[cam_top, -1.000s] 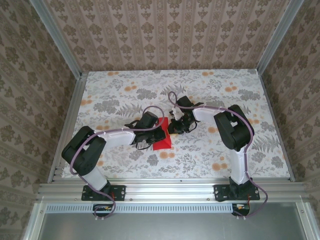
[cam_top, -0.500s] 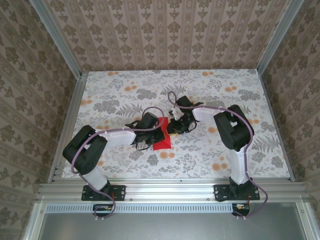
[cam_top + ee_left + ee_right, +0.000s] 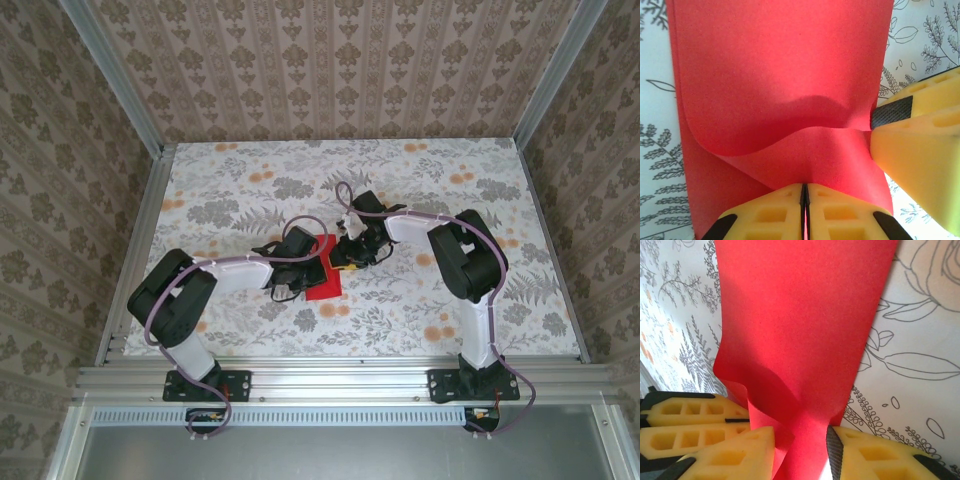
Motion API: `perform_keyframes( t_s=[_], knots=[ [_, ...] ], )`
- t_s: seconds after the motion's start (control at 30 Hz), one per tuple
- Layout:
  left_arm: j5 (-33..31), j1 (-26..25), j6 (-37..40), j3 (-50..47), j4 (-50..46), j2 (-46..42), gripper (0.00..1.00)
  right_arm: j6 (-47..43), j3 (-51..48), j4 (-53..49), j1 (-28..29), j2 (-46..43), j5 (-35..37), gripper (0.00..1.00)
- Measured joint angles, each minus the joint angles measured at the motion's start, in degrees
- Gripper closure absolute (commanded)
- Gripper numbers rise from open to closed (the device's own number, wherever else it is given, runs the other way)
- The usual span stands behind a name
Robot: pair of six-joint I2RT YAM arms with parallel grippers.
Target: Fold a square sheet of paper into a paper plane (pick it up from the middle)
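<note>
Bright, even light. The overhead view is sharp, with faint soft shadows on the table (image 3: pixel 250 160). In the left wrist view, a dark shadow lies under the curled paper (image 3: pixel 780 60), and the near fingers (image 3: pixel 765 212) are slightly blurred.

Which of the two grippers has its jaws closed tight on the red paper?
The left gripper: its jaws are pressed together, pinching the red paper. The right gripper has its jaws apart, with the paper loose between them.

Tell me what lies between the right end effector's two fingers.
The red square sheet of paper, bent and creased, runs through the gap of the right end effector. Its jaws stand apart, as the right wrist view shows.
</note>
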Motion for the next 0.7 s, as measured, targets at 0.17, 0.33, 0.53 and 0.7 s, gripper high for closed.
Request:
perform_keyframes(
  t_s=[0.17,0.33,0.53,0.7],
  knots=[
    [0.0,0.0,0.0,0.2,-0.2,0.1,0.86,0.8,-0.7,1.2,-0.7,-0.1,-1.6,0.6],
    [0.0,0.0,0.0,0.8,-0.4,0.2,0.82,1.6,-1.2,2.0,-0.9,-0.1,-2.2,0.66],
    [-0.1,0.0,0.0,0.9,-0.4,0.2,0.79,1.6,-1.5,2.1,-1.1,-0.1,-1.9,0.73],
    [-0.6,0.0,0.0,0.8,-1.2,-1.4,0.79,1.7,-1.5,2.0,-1.2,-0.1,-1.3,0.76]
  ],
)
